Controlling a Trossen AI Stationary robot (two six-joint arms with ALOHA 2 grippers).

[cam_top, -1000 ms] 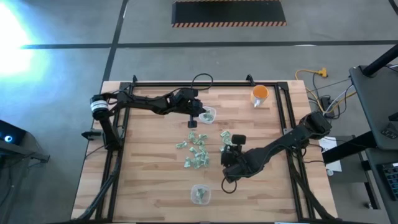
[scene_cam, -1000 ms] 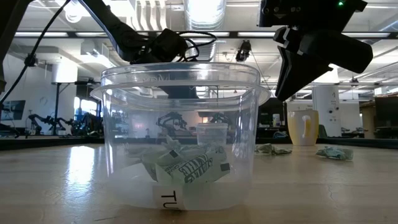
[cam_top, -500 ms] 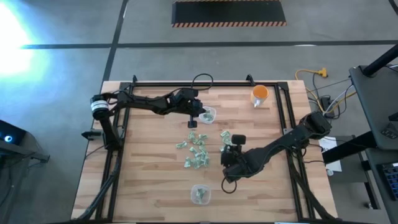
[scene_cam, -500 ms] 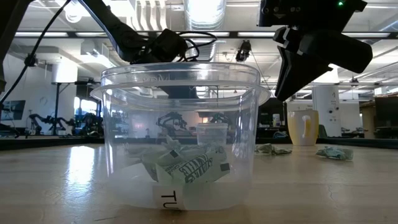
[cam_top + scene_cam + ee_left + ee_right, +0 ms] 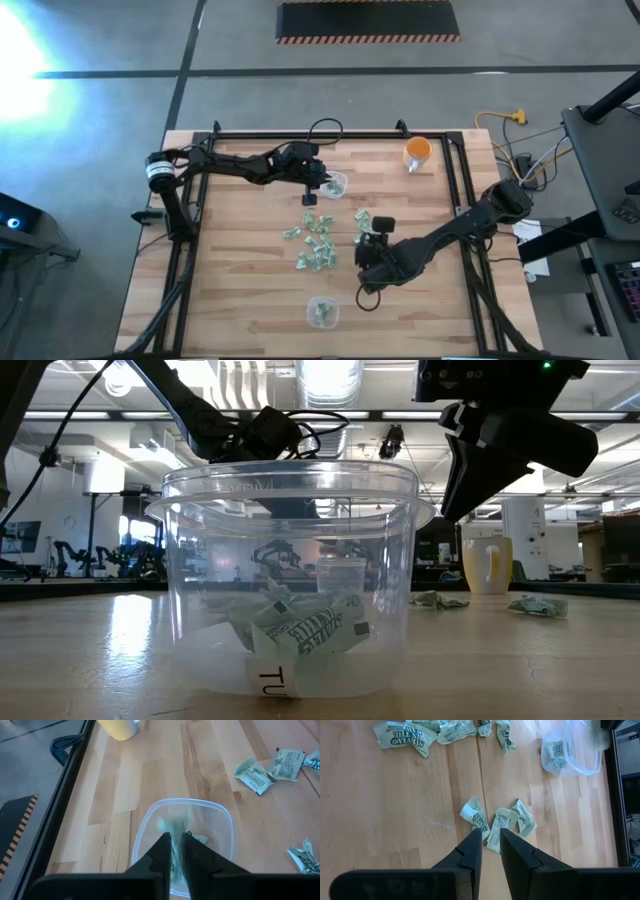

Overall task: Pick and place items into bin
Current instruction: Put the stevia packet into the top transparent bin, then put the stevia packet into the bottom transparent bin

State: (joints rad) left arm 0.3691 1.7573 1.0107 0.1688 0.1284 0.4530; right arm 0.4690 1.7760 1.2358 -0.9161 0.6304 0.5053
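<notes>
Several pale green-and-white wrapped items (image 5: 315,240) lie loose on the middle of the wooden table. My left gripper (image 5: 173,836) hangs over a clear bin (image 5: 220,812) near the far edge, fingers a little apart. A smeared item (image 5: 172,832) shows in the gap, and others lie in that bin. My right gripper (image 5: 487,832) hovers above three items (image 5: 475,815), narrowly open, with nothing between its fingers. A second clear bin (image 5: 321,312) with items in it stands near the front edge. My left gripper's fingers point slanting down into the far bin, with the smeared item (image 5: 173,851) in the narrow gap between them. I cannot tell whether the fingers touch it.
An orange cup (image 5: 418,152) stands at the far right of the table. A black frame (image 5: 455,190) runs along the table's left, far and right sides. Bare wood lies left of the loose items and around the near bin.
</notes>
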